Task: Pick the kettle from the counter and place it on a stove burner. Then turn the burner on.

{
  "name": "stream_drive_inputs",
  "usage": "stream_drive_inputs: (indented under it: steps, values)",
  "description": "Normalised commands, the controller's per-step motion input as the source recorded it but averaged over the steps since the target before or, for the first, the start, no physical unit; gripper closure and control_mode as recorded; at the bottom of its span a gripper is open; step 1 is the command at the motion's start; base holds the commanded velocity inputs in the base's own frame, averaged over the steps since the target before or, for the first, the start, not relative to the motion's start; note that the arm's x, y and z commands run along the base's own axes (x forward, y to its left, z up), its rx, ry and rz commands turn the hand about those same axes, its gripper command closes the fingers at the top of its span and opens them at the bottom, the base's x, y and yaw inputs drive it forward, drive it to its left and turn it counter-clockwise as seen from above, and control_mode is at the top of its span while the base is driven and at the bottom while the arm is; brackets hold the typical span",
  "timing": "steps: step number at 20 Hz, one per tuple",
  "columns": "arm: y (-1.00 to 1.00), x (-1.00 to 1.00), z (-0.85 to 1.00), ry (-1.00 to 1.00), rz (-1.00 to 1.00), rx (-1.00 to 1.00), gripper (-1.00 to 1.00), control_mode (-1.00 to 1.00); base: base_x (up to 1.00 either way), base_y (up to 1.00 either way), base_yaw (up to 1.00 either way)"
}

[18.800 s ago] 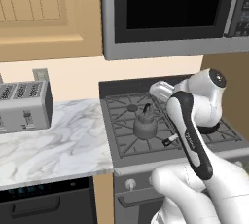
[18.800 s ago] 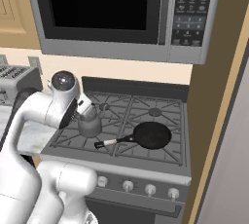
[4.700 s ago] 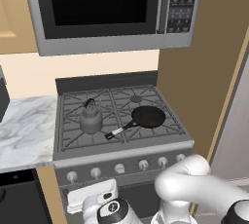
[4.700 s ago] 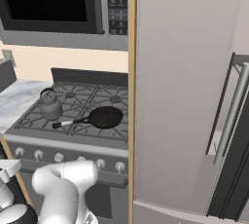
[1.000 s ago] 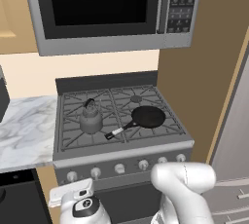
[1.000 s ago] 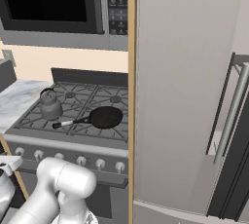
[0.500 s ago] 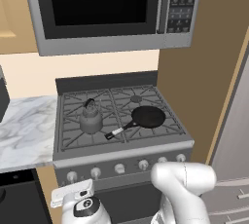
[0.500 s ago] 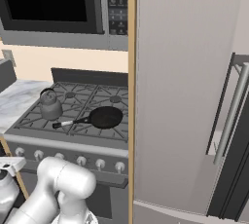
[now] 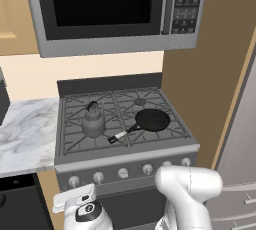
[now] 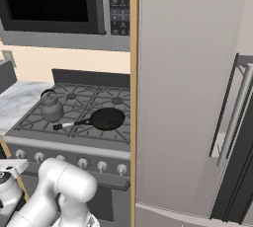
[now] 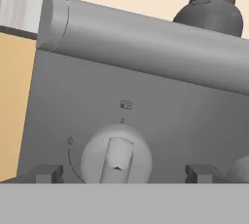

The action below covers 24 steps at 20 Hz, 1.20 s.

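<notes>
Tool (image 11: 116, 172): fingers spread wide either side of leftmost stove knob (image 11: 115, 159), gripping nothing, barely shifted over the last second. Stove (image 9: 125, 160): front panel close ahead. Desk (image 9: 25, 134): left, bare of kettle. Kettle (image 9: 93, 122): set on front-left burner; ignition remains.

Matt dk-grey metal kettle (image 9: 93, 123), veined marble counter (image 9: 25, 134), smooth pale knob (image 11: 115, 156) w/ matt finish

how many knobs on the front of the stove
6 knobs in a row along the front panel, left to right; the arm's body may cover part of the panel, so more could be hidden.
</notes>
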Motion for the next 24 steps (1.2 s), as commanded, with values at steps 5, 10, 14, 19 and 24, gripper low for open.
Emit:
stream_drive_inputs:
  steps: [5, 10, 14, 19, 24]
  values:
    - [0.10, 0.23, -0.16, 0.00, 0.00, -0.03, -1.00, -1.00, 0.00, 0.00, 0.00]
    - [0.16, 0.21, -0.19, 0.00, 0.00, -0.04, -1.00, -1.00, 0.00, 0.00, 0.00]
    - [0.16, 0.18, -0.13, 0.00, 0.00, -0.03, -1.00, -1.00, 0.00, 0.00, 0.00]
    - [0.16, 0.12, -0.02, 0.00, 0.00, -0.01, -1.00, -1.00, 0.00, 0.00, 0.00]
    - [0.05, 0.00, 0.01, 0.00, 0.00, 0.00, -1.00, -1.00, 0.00, 0.00, 0.00]
